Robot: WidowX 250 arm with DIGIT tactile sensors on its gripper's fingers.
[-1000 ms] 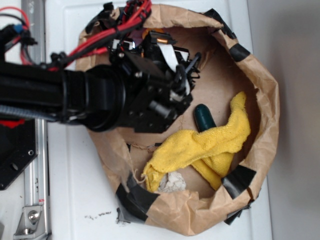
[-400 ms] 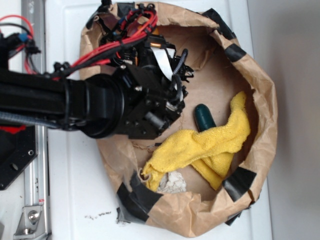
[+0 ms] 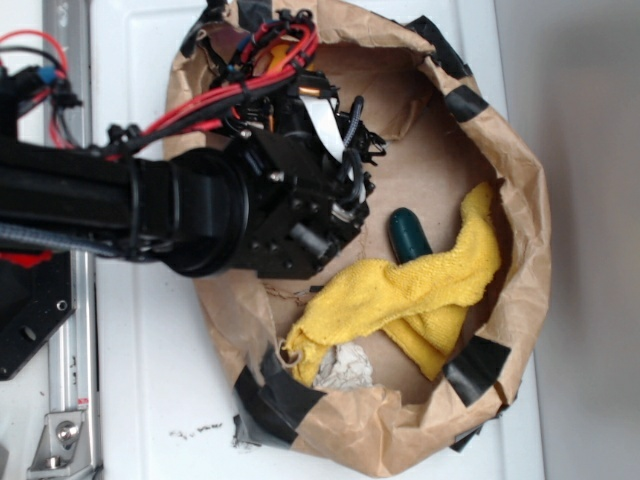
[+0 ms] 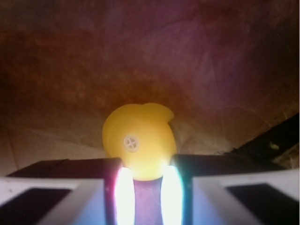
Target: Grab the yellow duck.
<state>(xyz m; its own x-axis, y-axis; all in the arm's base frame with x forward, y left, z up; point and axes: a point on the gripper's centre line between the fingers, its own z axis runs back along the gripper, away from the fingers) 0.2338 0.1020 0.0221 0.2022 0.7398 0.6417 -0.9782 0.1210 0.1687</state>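
Note:
The yellow duck (image 4: 138,140) fills the middle of the wrist view, glossy and rounded, its underside with a white round plug facing the camera. My gripper (image 4: 147,171) has its two bright fingers pressed against the duck's lower part, one on each side, shut on it. Behind the duck is brown paper. In the exterior view my gripper (image 3: 315,120) reaches down into the upper left of the paper bag, and the black arm and red cables hide part of the duck there.
The crumpled brown paper bag (image 3: 525,210) with black tape patches (image 3: 478,366) walls in the space. Inside lie a yellow towel (image 3: 420,295), a dark green rounded object (image 3: 408,235) and a pale crumpled lump (image 3: 345,365). The bag stands on a white surface (image 3: 150,380).
Since a second ago the arm has shifted a little left and down in the exterior view. Over the last 0.4 s it has hardly moved.

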